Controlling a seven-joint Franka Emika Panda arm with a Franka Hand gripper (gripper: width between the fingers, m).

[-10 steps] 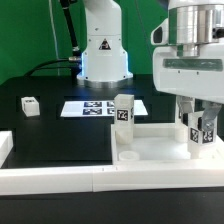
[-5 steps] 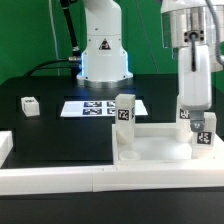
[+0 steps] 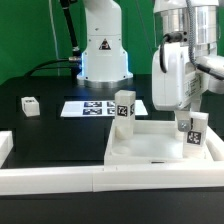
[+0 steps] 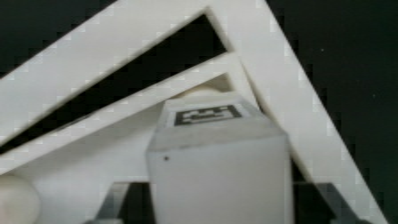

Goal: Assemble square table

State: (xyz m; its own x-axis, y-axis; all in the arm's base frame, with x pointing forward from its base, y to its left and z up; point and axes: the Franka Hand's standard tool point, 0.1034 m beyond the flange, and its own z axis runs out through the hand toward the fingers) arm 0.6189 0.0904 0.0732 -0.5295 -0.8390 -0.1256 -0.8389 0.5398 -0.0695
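The fingers [image 4: 121,203] pinch a short white tagged plastic leg [image 3: 192,132], upright at the corner of the large white square plastic panel [image 3: 150,150] on the exterior view's right. A second such leg [image 3: 124,110] stands at its far left corner. The panel lies on the black table [image 3: 50,125].

Arm [image 3: 180,70] above tagged leg [image 3: 191,132] (standing on panel [image 3: 150,152]).

We note free tabletop [image 3: 50,135] on exterior view's left, around loose leg [image 3: 29,106]. Standing leg [image 3: 124,110], second leg [image 3: 192,131] crowd panel [image 3: 150,152] corners; border bar [image 3: 55,180] fences front.
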